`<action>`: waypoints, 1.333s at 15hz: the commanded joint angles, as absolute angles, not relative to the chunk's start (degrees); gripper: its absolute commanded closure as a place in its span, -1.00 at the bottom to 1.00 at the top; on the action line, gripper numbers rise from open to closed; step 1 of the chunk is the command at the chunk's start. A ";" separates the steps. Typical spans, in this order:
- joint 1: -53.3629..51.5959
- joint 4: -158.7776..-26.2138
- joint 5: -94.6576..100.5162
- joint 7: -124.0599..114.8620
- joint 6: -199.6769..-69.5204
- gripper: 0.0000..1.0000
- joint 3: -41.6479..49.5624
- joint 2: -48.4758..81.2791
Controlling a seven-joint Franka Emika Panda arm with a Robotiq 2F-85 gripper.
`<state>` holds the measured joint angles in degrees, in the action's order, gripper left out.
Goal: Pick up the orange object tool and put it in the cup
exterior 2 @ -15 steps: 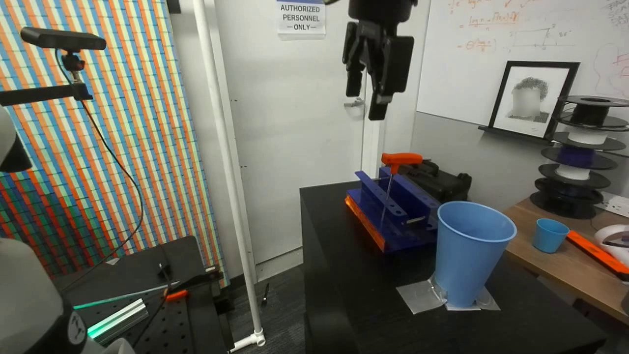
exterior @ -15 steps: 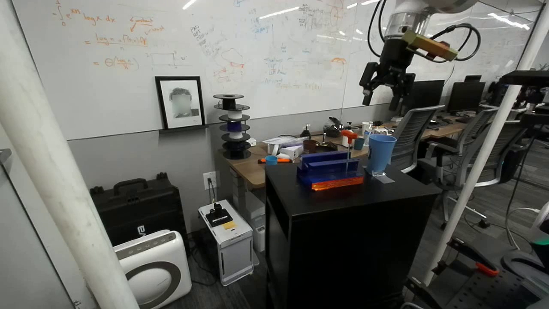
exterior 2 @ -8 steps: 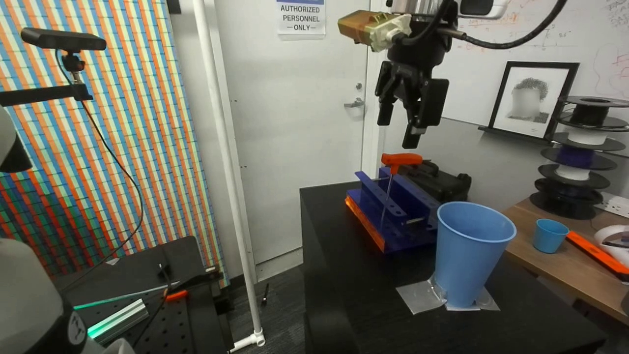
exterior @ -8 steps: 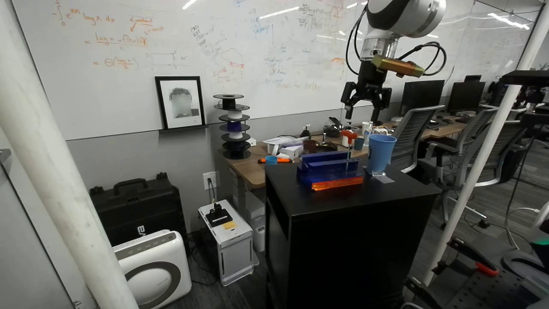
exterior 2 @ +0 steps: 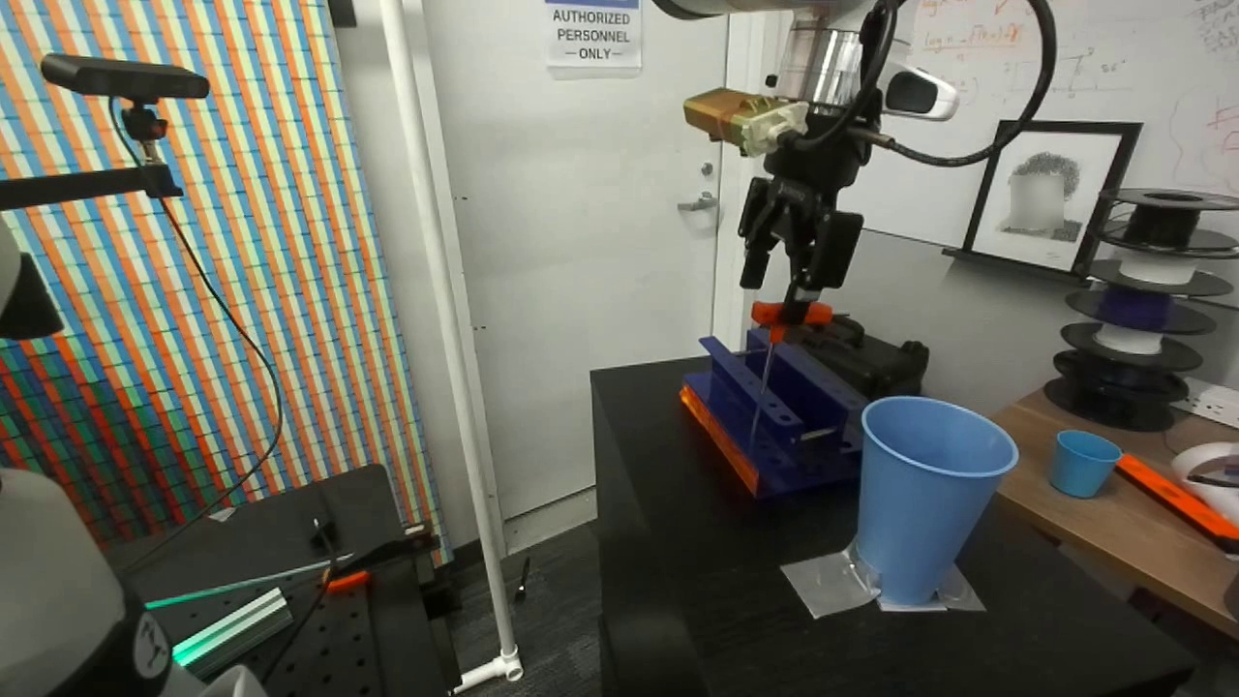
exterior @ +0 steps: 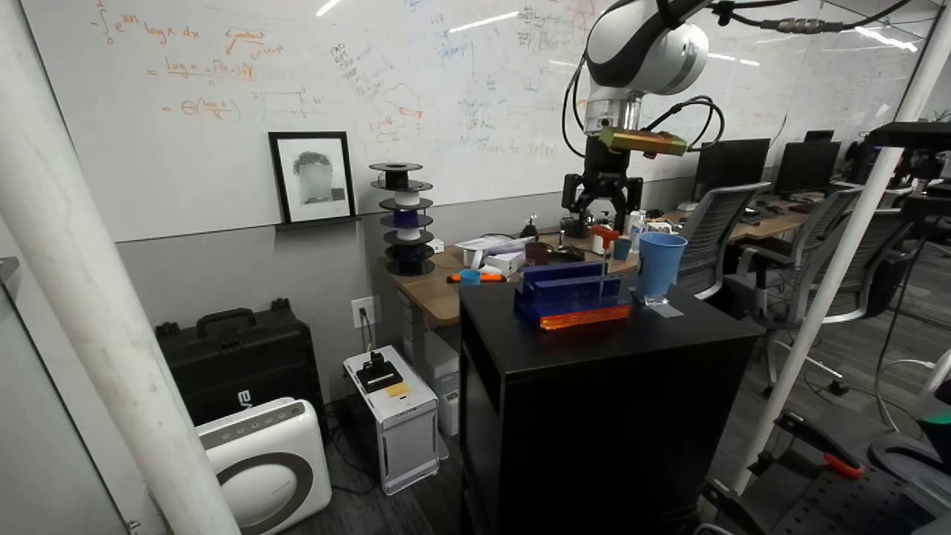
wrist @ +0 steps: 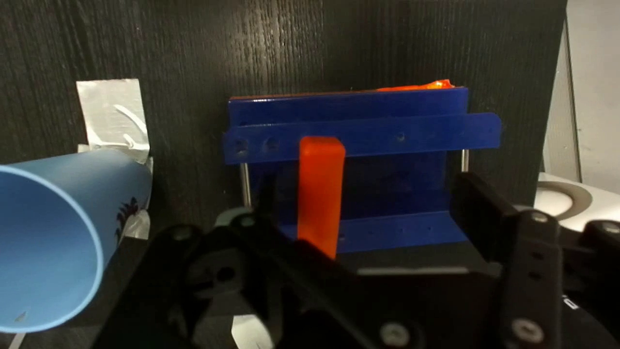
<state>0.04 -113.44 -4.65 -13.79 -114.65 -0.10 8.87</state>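
The orange tool has a T-shaped handle [exterior: 605,233] and a thin metal shaft. It stands upright in the dark-blue box [exterior: 568,291], which has an orange front edge. The handle [exterior 2: 767,313] and the box [exterior 2: 745,387] also show in an exterior view. The tall light-blue cup [exterior 2: 920,513] stands taped down beside the box; it also shows at the left of the wrist view [wrist: 114,179]. My gripper [exterior 2: 776,290] is open, just above the handle. In the wrist view, the handle [wrist: 320,194] appears between the spread fingers [wrist: 365,191], nearer the left one, which hides its lower end.
The box and cup stand on a black cabinet [exterior: 617,345]. A wooden desk [exterior 2: 1041,494] with a small blue cup [exterior 2: 1084,465] and spools [exterior 2: 1133,319] stands behind it. A white pole [exterior 2: 450,290] rises on one side.
The arm has come down and across from high above until the open fingers are just over the orange handle. The tool, box and cup have not moved.
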 commanded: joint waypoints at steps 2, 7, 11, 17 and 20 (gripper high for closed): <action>-0.81 -110.97 -1.45 -17.08 -108.89 0.02 0.52 11.53; -0.63 -112.10 2.18 -17.69 -105.27 0.78 1.33 9.64; -0.72 -112.83 4.88 -17.32 -103.69 0.86 1.44 7.74; -1.29 -112.46 6.34 -16.46 -102.20 0.81 0.31 3.79; -1.36 -112.61 5.70 -15.09 -101.79 0.78 -0.24 1.77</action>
<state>-0.99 -112.86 5.54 -16.64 -103.37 0.21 4.43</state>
